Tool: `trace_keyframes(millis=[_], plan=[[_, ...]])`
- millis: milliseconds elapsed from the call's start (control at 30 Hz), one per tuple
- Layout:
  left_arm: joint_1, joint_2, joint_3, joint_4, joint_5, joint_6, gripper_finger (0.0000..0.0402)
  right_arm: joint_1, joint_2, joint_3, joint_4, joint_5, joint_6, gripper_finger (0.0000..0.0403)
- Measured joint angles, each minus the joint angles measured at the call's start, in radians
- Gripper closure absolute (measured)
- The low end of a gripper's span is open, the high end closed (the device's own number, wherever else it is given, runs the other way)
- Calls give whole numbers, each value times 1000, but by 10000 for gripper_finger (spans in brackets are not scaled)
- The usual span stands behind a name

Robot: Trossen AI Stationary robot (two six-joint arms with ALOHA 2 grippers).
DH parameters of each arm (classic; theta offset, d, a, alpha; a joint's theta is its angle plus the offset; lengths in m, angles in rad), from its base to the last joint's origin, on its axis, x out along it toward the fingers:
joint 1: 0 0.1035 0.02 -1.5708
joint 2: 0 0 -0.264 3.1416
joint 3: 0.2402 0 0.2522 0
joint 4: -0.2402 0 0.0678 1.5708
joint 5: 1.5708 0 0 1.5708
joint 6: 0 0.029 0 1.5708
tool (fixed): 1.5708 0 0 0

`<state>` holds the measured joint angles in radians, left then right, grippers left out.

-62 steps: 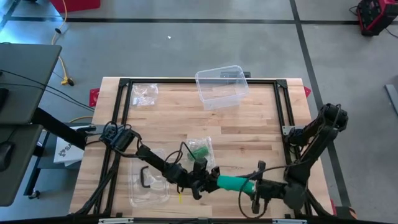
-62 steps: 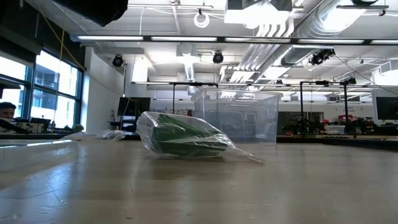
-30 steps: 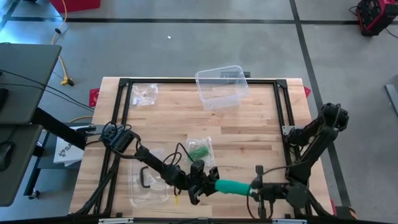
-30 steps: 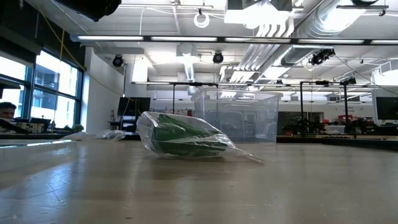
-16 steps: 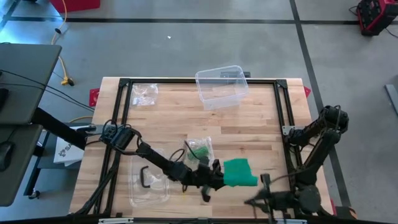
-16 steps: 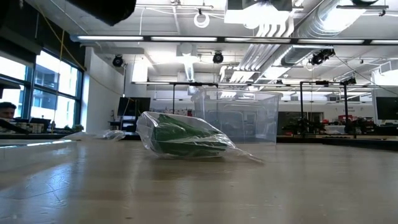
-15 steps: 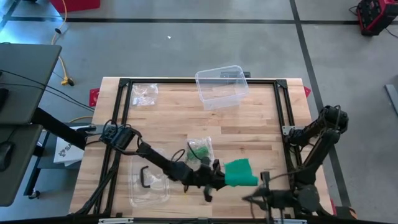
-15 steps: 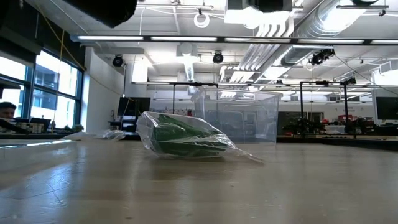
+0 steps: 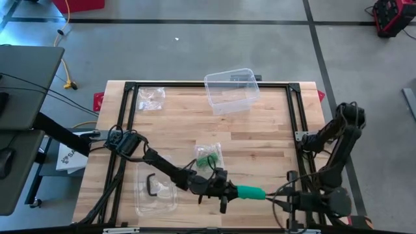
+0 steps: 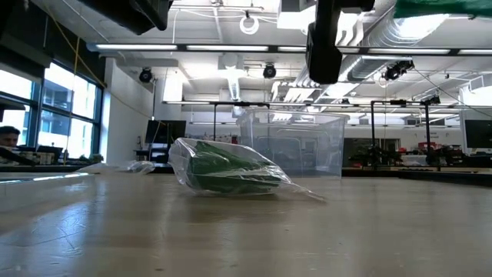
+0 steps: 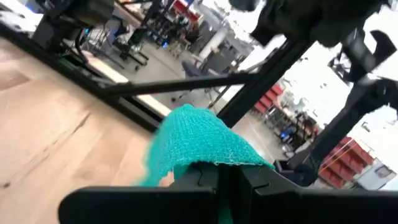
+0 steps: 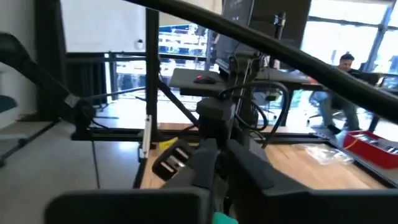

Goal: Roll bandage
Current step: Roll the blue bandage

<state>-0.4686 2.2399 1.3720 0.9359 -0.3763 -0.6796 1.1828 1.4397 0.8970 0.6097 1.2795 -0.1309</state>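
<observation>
High view: the green bandage [image 9: 249, 192] is stretched as a short strip near the table's front edge, held above the wooden table [image 9: 273, 140] between the 2 grippers. The left gripper [image 9: 225, 190] has its 2 fingers pressed fully together on the bandage's left end; in the left wrist view the teal gauze [image 11: 198, 144] bunches up right over those closed fingers [image 11: 205, 180]. The right gripper [image 9: 276, 197] meets the strip's right end, its fingers nearly shut, and in the right wrist view a sliver of green [image 12: 222, 218] shows at them, though whether they truly pinch it I cannot tell. A bagged green roll [image 9: 208, 158] lies just behind the left gripper, a clear bin [image 9: 231, 90] sits at the far edge, and an empty-looking clear bag [image 9: 150, 97] rests at the far left corner.
</observation>
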Motion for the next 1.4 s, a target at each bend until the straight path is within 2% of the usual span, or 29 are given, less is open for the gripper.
trace_keyframes(millis=[100,200,300,400,500,567,733,967,1400], plan=[[2,0,0,-55,4,1,401,20,-75,0,-165,-19,105,336],[15,1,0,-114,71,21,401,16,-153,0,-436,-118,334,277],[33,0,0,-180,149,77,401,-37,-204,0,-744,-307,634,224],[44,-13,1,-293,156,183,401,-98,-211,0,-979,-515,838,186],[50,-33,28,-450,111,335,401,-149,-199,0,-1122,-694,884,168],[50,-43,51,-548,72,417,401,-179,-191,0,-1178,-764,868,166],[49,-44,100,-684,49,473,401,-243,-189,0,-1190,-795,776,164],[29,-44,108,-686,1,552,401,-328,-147,0,-1091,-797,640,164],[0,-44,107,-653,-44,629,401,-492,131,-3,-911,-999,526,164]])
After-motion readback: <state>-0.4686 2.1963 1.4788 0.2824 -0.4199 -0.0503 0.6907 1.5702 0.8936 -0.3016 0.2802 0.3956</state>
